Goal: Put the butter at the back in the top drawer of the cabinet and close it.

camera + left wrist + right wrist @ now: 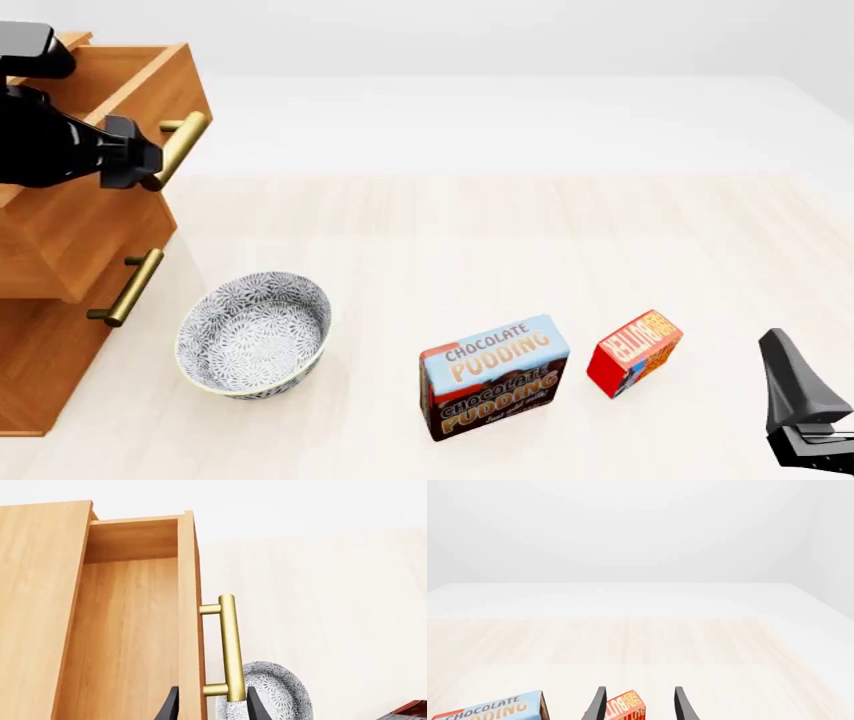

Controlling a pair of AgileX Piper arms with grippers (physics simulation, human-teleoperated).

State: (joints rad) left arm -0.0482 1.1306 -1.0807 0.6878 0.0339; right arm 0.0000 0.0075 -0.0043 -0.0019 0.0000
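Observation:
The butter (635, 352), a small red box with orange and blue panels, stands on the table at the right; in the right wrist view the butter (626, 709) shows low between the finger blades. My right gripper (790, 375) hovers open, nearer than the box and to its right, touching nothing. The cabinet (54, 350) stands at the far left with its top drawer (134, 90) pulled out and its inside (133, 630) bare. My left gripper (144, 165) is open, its fingers (255, 702) straddling the lower end of the brass handle (228, 645) without gripping it.
A patterned grey bowl (254, 335) sits just right of the cabinet, below the open drawer. The Chocolate Pudding box (494, 378) stands left of the butter. A lower drawer handle (127, 288) juts out of the cabinet front.

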